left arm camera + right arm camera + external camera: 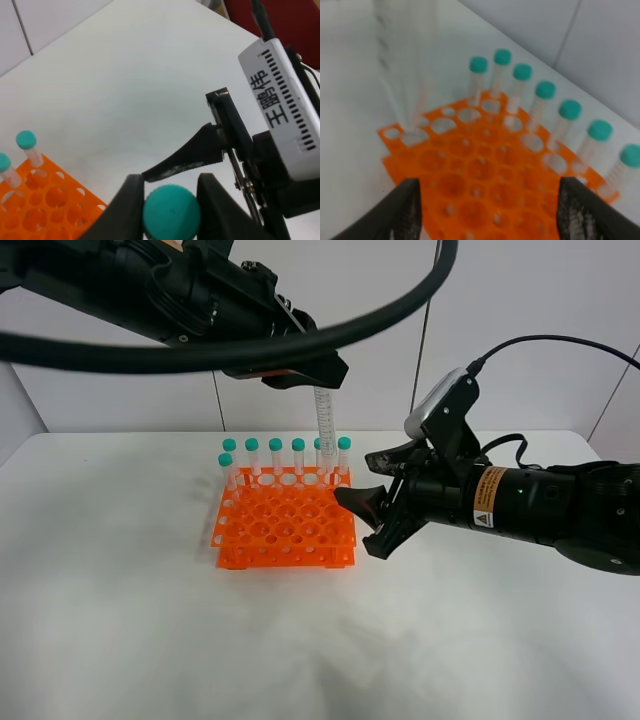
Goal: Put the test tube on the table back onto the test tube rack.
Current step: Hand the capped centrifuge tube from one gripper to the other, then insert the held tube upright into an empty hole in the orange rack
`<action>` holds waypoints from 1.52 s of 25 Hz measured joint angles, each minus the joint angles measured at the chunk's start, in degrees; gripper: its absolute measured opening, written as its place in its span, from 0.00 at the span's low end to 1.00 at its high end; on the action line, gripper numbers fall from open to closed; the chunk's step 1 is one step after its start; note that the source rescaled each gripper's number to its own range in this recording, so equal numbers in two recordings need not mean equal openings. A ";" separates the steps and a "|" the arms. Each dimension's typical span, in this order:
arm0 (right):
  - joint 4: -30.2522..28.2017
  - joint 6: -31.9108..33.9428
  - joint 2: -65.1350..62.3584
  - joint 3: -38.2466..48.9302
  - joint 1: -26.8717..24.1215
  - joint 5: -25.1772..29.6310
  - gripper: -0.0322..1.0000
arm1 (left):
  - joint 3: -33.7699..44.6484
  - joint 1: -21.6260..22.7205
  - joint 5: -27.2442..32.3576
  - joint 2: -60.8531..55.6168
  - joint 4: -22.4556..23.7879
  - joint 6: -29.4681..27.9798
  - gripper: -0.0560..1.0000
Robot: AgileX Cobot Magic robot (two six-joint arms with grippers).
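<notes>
Left pincer [170, 190] is clamped tight on the teal-green screw cap of the slim clear plastic test tube [171, 214]. The tube hangs upright straight below it, off the smooth white table [120, 620], tapered tip still in the air above the bright orange two-tier plastic rack [285, 530]. Pickup looks done, alignment, seating and release remain; right pincer [365, 505] jaws wide apart, holding nothing, rack just ahead.

Seven teal-capped tubes [275, 446] stand upright, six in a row, before a white panelled wall [540, 300].
</notes>
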 joint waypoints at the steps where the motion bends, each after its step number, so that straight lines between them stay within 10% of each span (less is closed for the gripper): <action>1: 1.19 -1.16 0.00 0.00 0.00 1.14 0.89 | 0.00 0.00 0.00 0.00 0.00 0.00 0.05; 15: 18.53 -10.42 0.00 0.00 -6.08 9.61 0.89 | 0.00 0.00 0.00 0.00 0.00 0.00 0.05; 29: 34.00 -10.42 0.00 0.00 -26.75 16.91 0.77 | 0.00 0.00 0.00 0.00 0.00 0.80 0.05; 38: 33.69 -11.39 0.00 -9.37 -31.32 37.30 0.77 | 0.00 0.00 0.00 0.00 0.00 1.27 0.05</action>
